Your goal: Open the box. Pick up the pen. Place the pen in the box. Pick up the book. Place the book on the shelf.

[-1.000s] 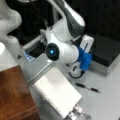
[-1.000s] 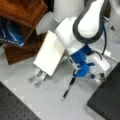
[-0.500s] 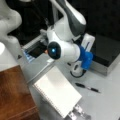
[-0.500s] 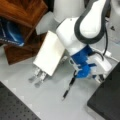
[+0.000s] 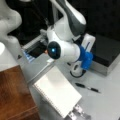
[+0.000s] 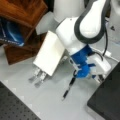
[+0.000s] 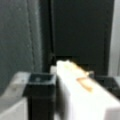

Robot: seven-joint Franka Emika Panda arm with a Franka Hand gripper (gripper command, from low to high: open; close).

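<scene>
- While the box (image 5: pixel 107 56) lay shut, its black lid down, the claw (image 6: pixel 98 77) sat low beside it; whether it was open could not be told.
- Pen (image 6: pixel 68 87) lay on the grey worktop (image 6: pixel 50 100) near the claw, also seen in a front view (image 5: pixel 87 87).
- Book (image 5: pixel 57 91) rested on a silver stand (image 6: pixel 37 76), beside the wooden shelf (image 5: pixel 15 95).

grey tabletop (image 5: pixel 105 102) | perforated silver stand (image 6: pixel 37 76) | blue-black item (image 6: pixel 10 33) under wood
</scene>
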